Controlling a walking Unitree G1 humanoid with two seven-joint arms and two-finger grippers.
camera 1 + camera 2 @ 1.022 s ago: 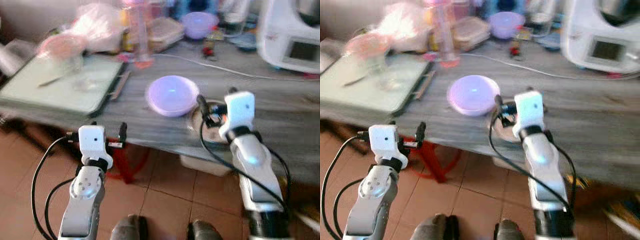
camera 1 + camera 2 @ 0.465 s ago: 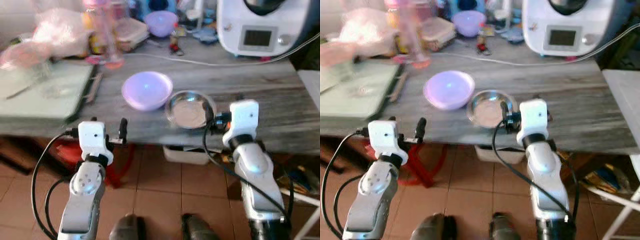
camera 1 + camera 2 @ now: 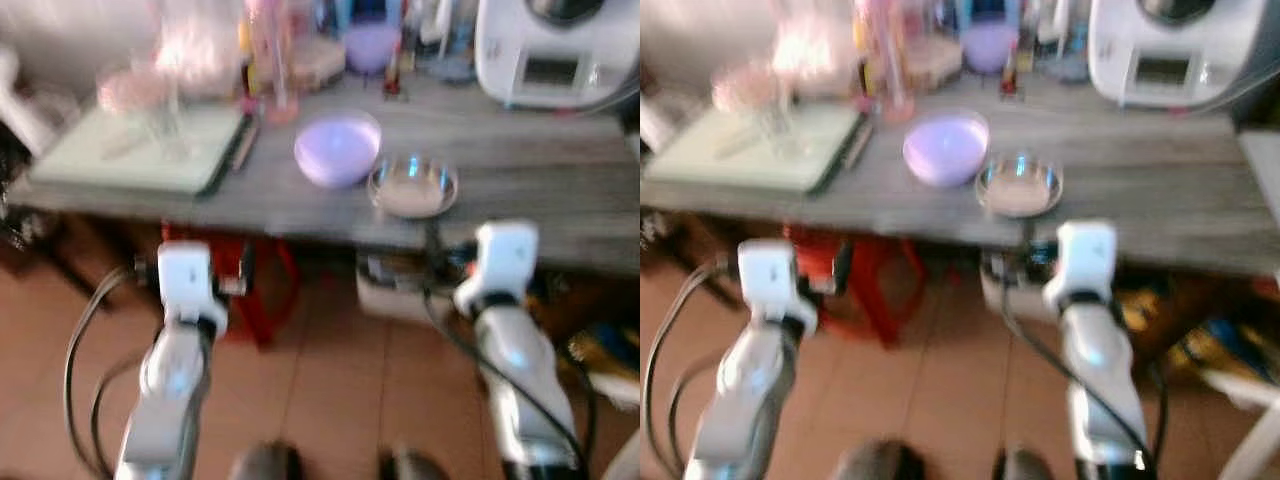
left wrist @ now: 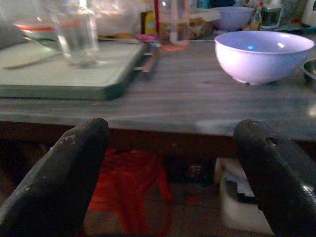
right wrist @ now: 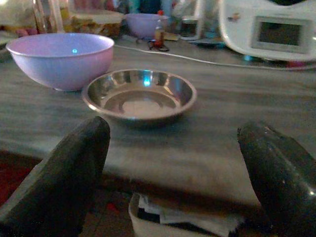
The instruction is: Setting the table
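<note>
The robot is backing away from the counter (image 3: 560, 190): the steel dish (image 5: 139, 94), half a second ago at the right gripper (image 5: 173, 173), is now lying well beyond it beside the lilac bowl (image 3: 337, 148), indicating placement is complete. Both the right and left gripper (image 4: 173, 173) jaws are standing wide open and empty; motion blur is obscuring the clutter at the counter's rear.

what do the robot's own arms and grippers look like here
Two silver metallic arms, each topped by a boxy white wrist housing, with thick black cables looping beside them. The left gripper and right gripper each carry two long, rounded matte black fingers, slightly scuffed. The head views are blurred, so no markings can be made out.
</note>
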